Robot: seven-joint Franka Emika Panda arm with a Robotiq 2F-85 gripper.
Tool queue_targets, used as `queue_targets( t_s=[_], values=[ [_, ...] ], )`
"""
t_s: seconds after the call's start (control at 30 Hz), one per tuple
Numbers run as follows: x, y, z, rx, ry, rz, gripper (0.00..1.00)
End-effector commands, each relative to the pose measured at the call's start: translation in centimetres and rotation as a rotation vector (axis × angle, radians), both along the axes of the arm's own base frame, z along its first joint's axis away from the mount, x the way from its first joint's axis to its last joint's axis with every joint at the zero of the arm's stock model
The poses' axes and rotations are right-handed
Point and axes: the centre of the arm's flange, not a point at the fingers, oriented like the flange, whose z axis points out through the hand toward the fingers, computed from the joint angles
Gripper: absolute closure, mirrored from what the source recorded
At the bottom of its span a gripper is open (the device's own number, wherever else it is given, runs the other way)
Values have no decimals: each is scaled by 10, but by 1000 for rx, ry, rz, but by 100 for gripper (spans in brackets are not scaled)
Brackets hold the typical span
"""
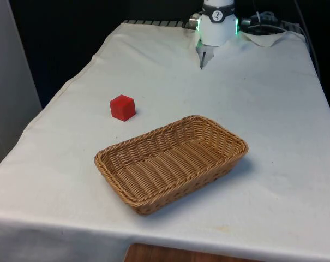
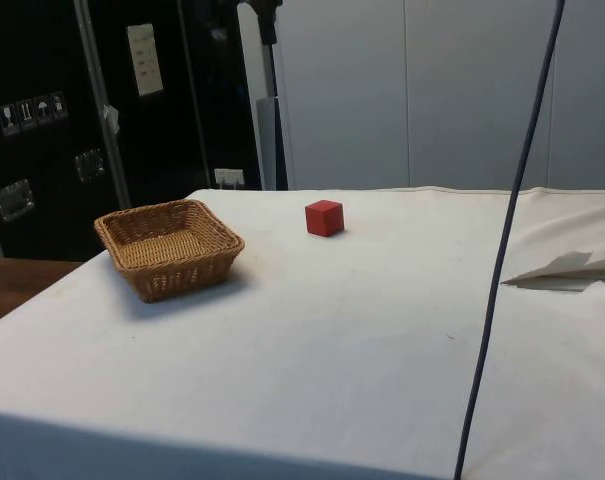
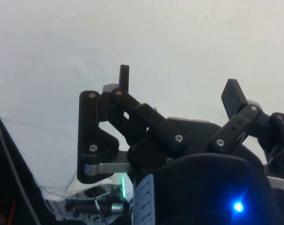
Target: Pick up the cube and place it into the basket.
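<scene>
Front view: small red rigid-looking cube (image 1: 123, 107) sitting beside shallow woven wicker basket (image 1: 171, 161), likely light, gripping best across opposite flat faces; black two-finger gripper (image 3: 179, 86) waiting, fingers apart.

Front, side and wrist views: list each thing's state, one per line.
Cube: upright on the cloth, outside the basket, untouched.
Basket: upright, empty, apart from the cube.
Claw: open, holding nothing, over bare cloth.
Cloth: spread over the table, a fold at the far end.
</scene>
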Motion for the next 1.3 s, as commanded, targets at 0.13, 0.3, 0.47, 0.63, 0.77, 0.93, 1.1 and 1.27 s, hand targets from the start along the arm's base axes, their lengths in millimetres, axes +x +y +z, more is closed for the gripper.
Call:
queue_targets(
  t_s=[0.13, 0.3, 0.47, 0.63, 0.77, 0.93, 1.1, 1.27],
  values=[
    [-1, 0, -2, -19, -47, -11, 0],
    [0, -1, -6, -18, -81, -21, 0],
    [-1, -6, -16, -9, -95, -27, 0],
    [-4, -15, -31, 9, -107, -36, 0],
    [-4, -21, -37, 19, -113, -40, 0],
    [-5, -33, -50, 35, -121, -48, 0],
    [-6, -46, -62, 53, -127, -53, 0],
    [-8, -63, -74, 71, -125, -59, 0]
  ],
)
